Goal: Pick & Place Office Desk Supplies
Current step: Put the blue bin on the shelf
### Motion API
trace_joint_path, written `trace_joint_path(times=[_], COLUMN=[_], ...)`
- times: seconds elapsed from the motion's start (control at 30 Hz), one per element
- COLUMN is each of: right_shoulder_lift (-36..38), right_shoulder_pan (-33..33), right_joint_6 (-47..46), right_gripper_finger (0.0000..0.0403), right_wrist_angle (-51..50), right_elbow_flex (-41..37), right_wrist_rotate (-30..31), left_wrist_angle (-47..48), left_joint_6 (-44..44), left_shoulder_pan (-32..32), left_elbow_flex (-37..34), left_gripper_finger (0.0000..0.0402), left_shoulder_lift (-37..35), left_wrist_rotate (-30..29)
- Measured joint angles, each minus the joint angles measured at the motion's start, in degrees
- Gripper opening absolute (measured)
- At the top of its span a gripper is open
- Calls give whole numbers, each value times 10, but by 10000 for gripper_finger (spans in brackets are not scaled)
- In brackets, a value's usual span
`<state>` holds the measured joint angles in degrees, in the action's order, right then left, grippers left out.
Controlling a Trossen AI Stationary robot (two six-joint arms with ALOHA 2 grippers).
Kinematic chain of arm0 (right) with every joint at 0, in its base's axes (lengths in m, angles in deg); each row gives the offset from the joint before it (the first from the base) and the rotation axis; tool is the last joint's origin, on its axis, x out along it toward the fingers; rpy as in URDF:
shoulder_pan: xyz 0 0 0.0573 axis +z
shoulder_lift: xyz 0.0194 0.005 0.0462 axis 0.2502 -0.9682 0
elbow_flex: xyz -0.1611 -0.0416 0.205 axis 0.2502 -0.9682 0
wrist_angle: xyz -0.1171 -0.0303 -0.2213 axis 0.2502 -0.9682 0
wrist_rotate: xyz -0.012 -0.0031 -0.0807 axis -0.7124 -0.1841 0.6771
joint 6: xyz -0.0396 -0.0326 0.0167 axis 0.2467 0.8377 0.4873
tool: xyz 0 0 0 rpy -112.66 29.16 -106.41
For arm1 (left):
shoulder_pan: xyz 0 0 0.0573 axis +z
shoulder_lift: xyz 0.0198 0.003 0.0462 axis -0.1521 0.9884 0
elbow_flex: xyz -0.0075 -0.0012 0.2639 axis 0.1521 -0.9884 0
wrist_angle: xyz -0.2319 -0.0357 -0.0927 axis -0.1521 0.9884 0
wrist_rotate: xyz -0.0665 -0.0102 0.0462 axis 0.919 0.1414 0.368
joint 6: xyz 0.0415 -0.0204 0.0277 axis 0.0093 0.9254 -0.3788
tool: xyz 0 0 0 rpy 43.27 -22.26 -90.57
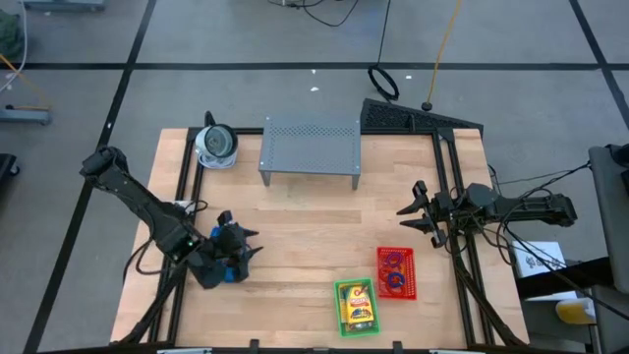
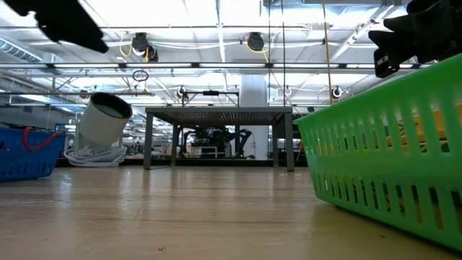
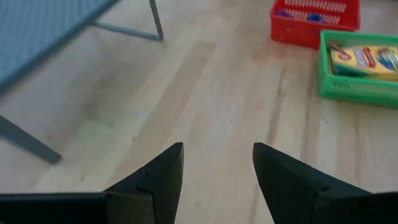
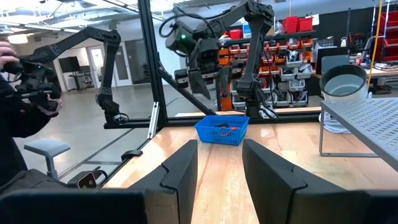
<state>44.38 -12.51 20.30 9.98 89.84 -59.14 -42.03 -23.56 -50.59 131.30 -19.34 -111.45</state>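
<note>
From above, the left end effector [image 1: 239,251] hangs at about 8 o'clock on the table [image 1: 305,211], over a blue basket [image 1: 228,270] mostly hidden beneath it; its fingers are spread and nothing shows between them. The right end effector [image 1: 418,212] waits at 3 o'clock, fingers parted and bare. The supplies sit at 5 o'clock: a crayon box [image 1: 357,307] in the green basket [image 1: 340,305], rubber bands [image 1: 395,269] in the red basket [image 1: 381,258] beside it. The low view shows the blue basket [image 2: 25,153] at 9 o'clock with a red loop [image 2: 30,134] in it, and the green basket [image 2: 382,155] close at 3 o'clock. The left wrist view looks past its spread fingers [image 3: 158,180] at bare table, with both baskets at 1 o'clock. The right wrist view sees the blue basket [image 4: 222,129] at 12 o'clock. The left arm is moving; the next move calls for choosing an item and closing on it.
</note>
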Motion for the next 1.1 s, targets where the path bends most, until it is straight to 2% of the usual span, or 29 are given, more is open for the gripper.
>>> trace_joint_path(times=[0.23, 0.47, 0.57, 0.73, 0.8, 0.93, 1.1], right_shoulder_lift=[0, 0, 0, 0, 0, 0, 0], right_shoulder_pan=[0, 0, 0, 0, 0, 0, 0], right_joint_6=[0, 0, 0, 0, 0, 0, 0], right_gripper_finger=[116, 116, 116, 116, 116, 116, 116], right_wrist_angle=[0, 0, 0, 0, 0, 0, 0], right_elbow_flex=[0, 0, 0, 0, 0, 0, 0], right_wrist_rotate=[0, 0, 0, 0, 0, 0, 0], left_wrist_angle=[-45, -21, 6, 68, 74, 53, 7], left_joint_6=[-113, -120, -106, -24, -3, 9, 10], left_shoulder_pan=[51, 81, 81, 86, 93, 102, 106], left_elbow_flex=[0, 0, 0, 0, 0, 0, 0], left_gripper_finger=[196, 204, 202, 196, 196, 202, 197], left_shoulder_lift=[-12, -29, -42, -55, -54, -45, -4], left_wrist_rotate=[18, 66, 70, 73, 92, 134, 142])
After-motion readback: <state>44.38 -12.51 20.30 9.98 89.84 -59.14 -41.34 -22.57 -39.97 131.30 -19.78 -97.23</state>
